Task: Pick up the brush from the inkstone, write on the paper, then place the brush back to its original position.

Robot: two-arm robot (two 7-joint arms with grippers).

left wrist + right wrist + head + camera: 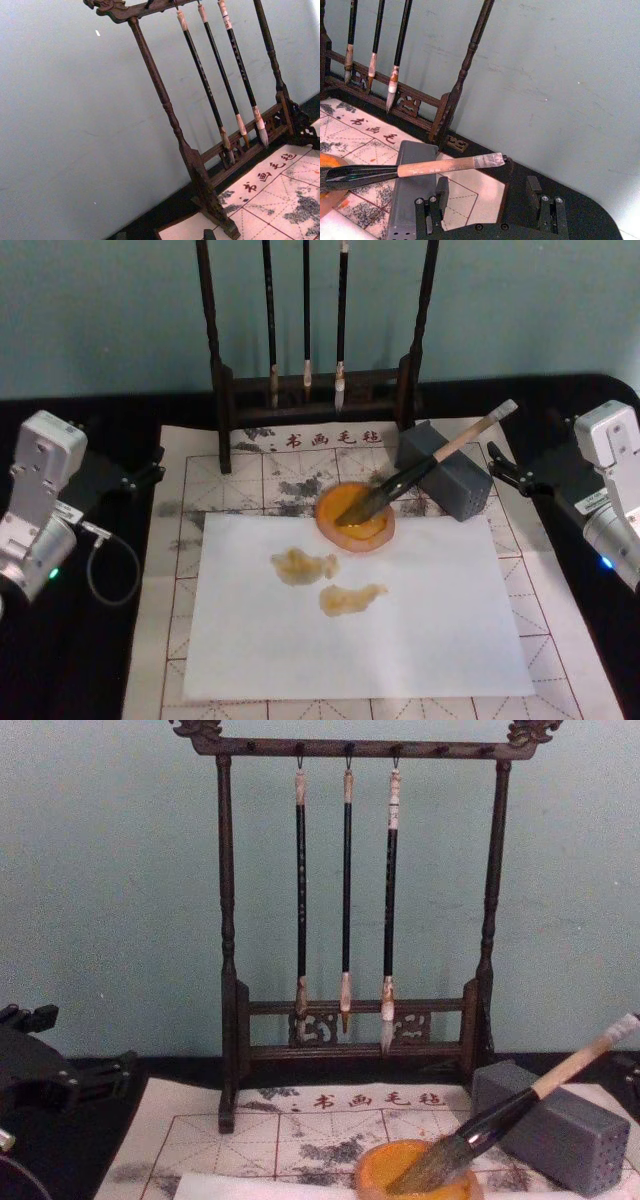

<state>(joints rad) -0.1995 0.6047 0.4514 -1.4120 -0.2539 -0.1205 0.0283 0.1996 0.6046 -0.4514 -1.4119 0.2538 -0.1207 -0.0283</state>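
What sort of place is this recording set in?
Probably a staged tabletop calligraphy station: a wooden rack with three hanging brushes, a gridded practice mat under white paper, the brush resting in the inkstone. The left gripper and right gripper sit parked at the sides.

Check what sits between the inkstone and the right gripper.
In the head view the grey block sits between the inkstone and the open right gripper, with the brush handle resting across it. The left gripper idles at the table's left.

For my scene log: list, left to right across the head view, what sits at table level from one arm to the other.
In order: left tool → inkstone → grey rectangular block → right tool. The brush and paper overlap these, so they are omitted.
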